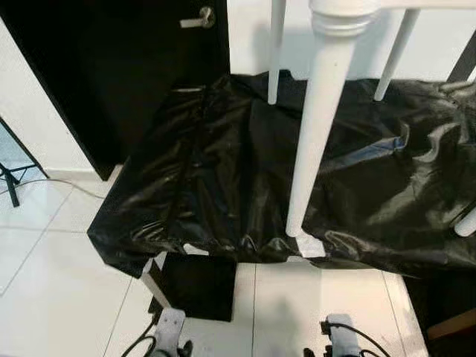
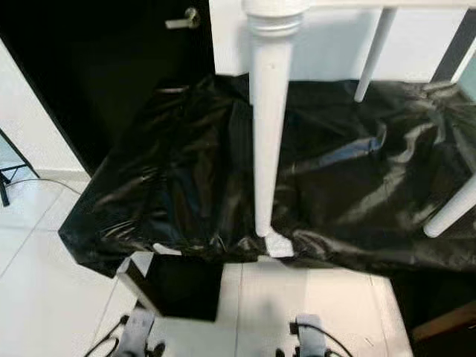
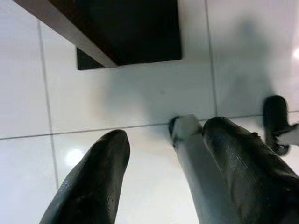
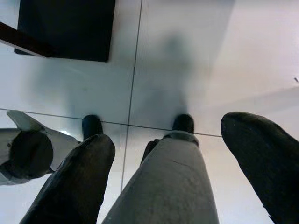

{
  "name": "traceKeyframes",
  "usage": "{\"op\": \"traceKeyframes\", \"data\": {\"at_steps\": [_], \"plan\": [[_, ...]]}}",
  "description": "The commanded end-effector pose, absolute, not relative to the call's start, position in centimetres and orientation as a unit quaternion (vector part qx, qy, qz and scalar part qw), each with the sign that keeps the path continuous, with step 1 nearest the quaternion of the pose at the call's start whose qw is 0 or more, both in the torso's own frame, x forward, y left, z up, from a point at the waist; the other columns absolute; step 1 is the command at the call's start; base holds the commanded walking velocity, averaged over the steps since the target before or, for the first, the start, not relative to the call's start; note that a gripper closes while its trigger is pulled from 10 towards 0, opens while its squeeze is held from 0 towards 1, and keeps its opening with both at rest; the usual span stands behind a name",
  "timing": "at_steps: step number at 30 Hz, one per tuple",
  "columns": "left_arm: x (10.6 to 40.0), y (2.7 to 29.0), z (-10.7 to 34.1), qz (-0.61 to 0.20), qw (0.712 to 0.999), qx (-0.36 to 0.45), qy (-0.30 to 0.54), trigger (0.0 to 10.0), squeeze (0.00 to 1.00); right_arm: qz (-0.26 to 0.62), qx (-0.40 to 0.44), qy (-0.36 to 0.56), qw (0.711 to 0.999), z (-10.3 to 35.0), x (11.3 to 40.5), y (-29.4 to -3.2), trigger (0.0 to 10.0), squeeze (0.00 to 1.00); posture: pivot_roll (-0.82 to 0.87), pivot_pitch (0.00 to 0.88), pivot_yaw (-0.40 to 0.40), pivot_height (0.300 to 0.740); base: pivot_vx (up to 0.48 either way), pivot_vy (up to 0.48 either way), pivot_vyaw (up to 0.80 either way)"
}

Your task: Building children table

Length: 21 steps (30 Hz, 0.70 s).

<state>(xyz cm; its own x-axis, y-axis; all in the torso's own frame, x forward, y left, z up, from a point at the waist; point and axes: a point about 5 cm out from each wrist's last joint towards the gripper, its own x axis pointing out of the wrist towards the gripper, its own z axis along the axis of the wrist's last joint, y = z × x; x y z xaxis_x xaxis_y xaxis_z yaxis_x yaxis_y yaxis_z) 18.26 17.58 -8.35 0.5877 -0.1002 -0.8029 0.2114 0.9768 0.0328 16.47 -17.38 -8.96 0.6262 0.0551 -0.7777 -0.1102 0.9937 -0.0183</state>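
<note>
**On black plastic sheeting: white table legs, with both arms hanging low**

Ahead of the robot, a white turned table leg (image 1: 316, 134) is seen standing on a sheet of shiny black plastic (image 1: 216, 171) that is draped over a low surface and reaches down towards the white tiled floor (image 1: 52, 297). Three more white legs are seen around it: two farther back (image 1: 275, 52) (image 1: 394, 56) and one at the right edge (image 1: 467, 222). A black door (image 1: 111, 67) with a metal handle (image 1: 199, 18) is seen behind the sheeting at the left. A dark box (image 1: 197, 286) is seen on the floor at the near edge of the sheeting.

Both arms are hung low near the floor, well apart from the table legs. The left gripper (image 3: 163, 182) is seen with its black fingers (image 3: 93, 182) spread apart, nothing held between them. The right gripper (image 4: 173, 172) is likewise spread wide over the tiles, its fingers (image 4: 261, 158) closed on nothing. The robot's grey legs and black feet are seen between the fingers.
</note>
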Motion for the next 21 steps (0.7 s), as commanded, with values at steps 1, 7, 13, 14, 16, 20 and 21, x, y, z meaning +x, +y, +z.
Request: {"op": "traceKeyframes", "data": {"at_steps": [1,7,13,14,16,20,21], "plan": [[17.85,17.48,-8.58,-0.087,0.885,0.063,0.453,10.0,0.0,0.04,-0.036,0.443,0.895,-9.22,15.79,-18.05,10.0,0.0,0.0,0.0,0.033,0.74,0.0,0.0,0.0],[17.31,17.5,-8.79,-0.091,0.884,0.063,0.455,10.0,0.0,0.041,-0.038,0.446,0.893,-9.25,15.74,-18.2,10.0,0.0,0.0,0.0,0.027,0.74,0.0,0.0,0.0],[17.49,17.12,-8.74,-0.088,0.886,0.054,0.451,10.0,0.0,0.047,-0.043,0.449,0.891,-9.26,15.77,-18.17,10.0,0.0,0.01,0.0,0.02,0.74,0.0,-0.136,0.0],[17.45,17.2,-8.77,-0.085,0.885,0.054,0.454,10.0,0.0,0.048,-0.044,0.45,0.891,-9.27,15.75,-18.16,10.0,0.0,0.01,0.0,0.02,0.74,0.0,0.0,0.0],[17.37,17.36,-8.8,-0.086,0.883,0.064,0.456,10.0,0.0,0.049,-0.046,0.451,0.89,-9.29,15.69,-18.17,10.0,0.0,0.01,0.0,0.021,0.74,0.0,0.0,0.0],[17.29,17.56,-8.8,-0.088,0.884,0.063,0.455,10.0,0.0,0.068,-0.07,0.454,0.885,-9.38,15.44,-18.28,10.0,0.0,0.02,0.0,0.011,0.74,0.0,0.0,0.0],[17.27,17.59,-8.81,-0.089,0.883,0.065,0.456,10.0,0.0,0.072,-0.074,0.455,0.884,-9.39,15.4,-18.27,10.0,0.0,0.03,0.0,0.011,0.74,0.0,0.0,0.0]]}}
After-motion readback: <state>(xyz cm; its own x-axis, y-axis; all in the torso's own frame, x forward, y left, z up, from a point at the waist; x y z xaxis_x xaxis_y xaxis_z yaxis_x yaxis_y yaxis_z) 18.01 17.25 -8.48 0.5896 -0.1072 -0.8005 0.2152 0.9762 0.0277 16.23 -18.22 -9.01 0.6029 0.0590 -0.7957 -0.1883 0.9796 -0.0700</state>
